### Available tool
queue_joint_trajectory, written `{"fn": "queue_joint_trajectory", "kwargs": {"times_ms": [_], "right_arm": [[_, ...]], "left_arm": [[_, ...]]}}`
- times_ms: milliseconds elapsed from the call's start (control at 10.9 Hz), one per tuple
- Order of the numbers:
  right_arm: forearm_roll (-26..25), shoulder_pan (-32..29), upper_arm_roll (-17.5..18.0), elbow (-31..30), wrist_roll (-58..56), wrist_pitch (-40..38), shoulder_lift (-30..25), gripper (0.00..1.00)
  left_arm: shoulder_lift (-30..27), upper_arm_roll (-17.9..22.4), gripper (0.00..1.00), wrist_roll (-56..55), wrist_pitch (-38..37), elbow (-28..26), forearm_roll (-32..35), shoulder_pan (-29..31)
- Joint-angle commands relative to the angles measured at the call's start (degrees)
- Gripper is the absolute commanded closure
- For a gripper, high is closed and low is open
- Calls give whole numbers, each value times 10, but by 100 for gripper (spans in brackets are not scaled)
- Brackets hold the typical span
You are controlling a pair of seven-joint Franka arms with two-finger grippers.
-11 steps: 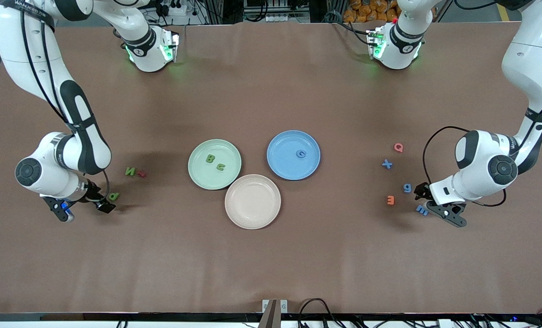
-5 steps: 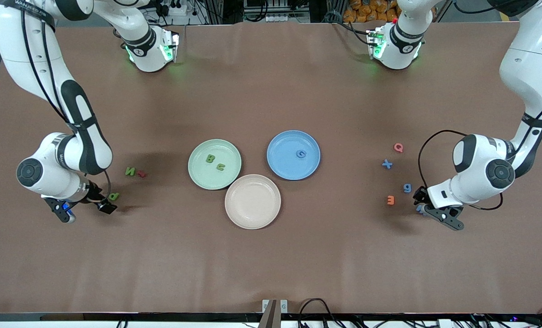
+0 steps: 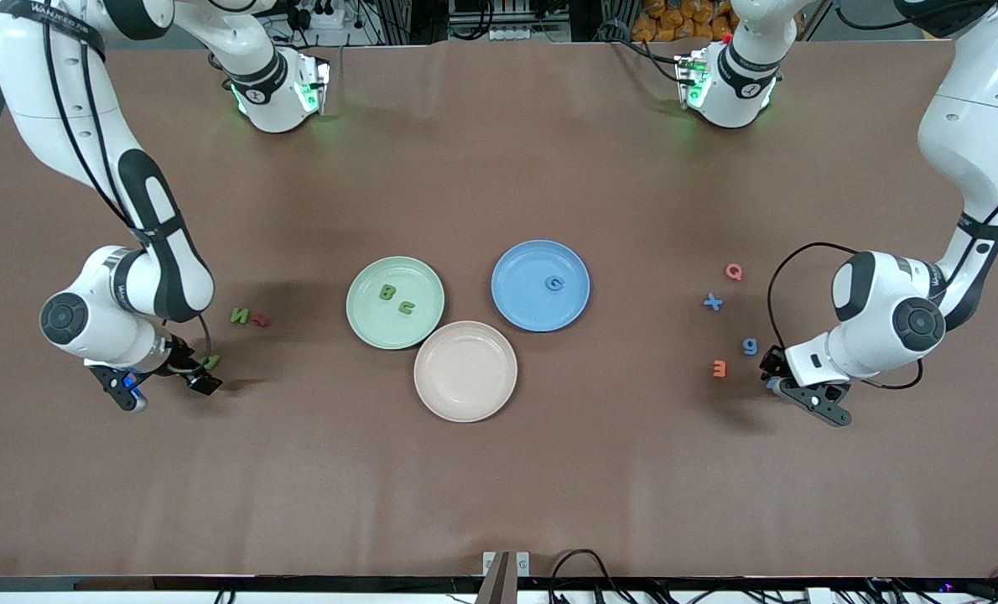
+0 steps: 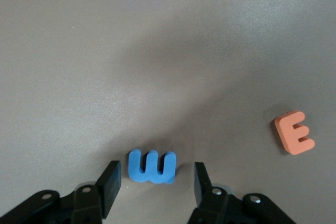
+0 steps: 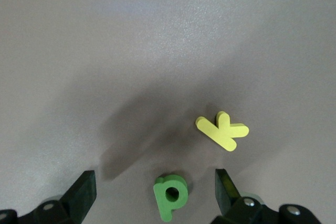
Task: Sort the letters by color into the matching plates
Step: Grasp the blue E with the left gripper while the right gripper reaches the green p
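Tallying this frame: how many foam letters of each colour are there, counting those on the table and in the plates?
Green letters: 4
Blue letters: 4
Red or orange letters: 3
Yellow letters: 1
Total: 12

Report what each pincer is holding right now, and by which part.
Nothing is held yet. The left pincer straddles the blue letter with gaps on both sides; the right pincer stands open around the green P. Both letters lie on the table.

Left pincer [image 4: 152, 184] straddles blue letter [image 4: 151, 166], small gaps either side; orange E [image 4: 294, 132] well apart. Right pincer [image 5: 155, 190] wide around green P [image 5: 171, 195]; yellow K [image 5: 222, 130] lies near one finger. Bare bench [image 3: 499, 486] along the front edge.
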Motion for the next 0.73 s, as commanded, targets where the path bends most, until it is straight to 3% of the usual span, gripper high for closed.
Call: {"fn": "queue_joint_trajectory", "kwargs": {"times_ms": [0,275,641], "right_arm": [[1,-4,5,-10,-16,17,4,3],[1,-4,5,-21,-44,21,1,33],[1,-5,5,-44,-62,30,-13,44]], "left_arm": [[10,0,36,1,4,12,14,-2],[14,4,39,2,4,13,14,-3],[14,4,43,0,4,13,14,-4]]}}
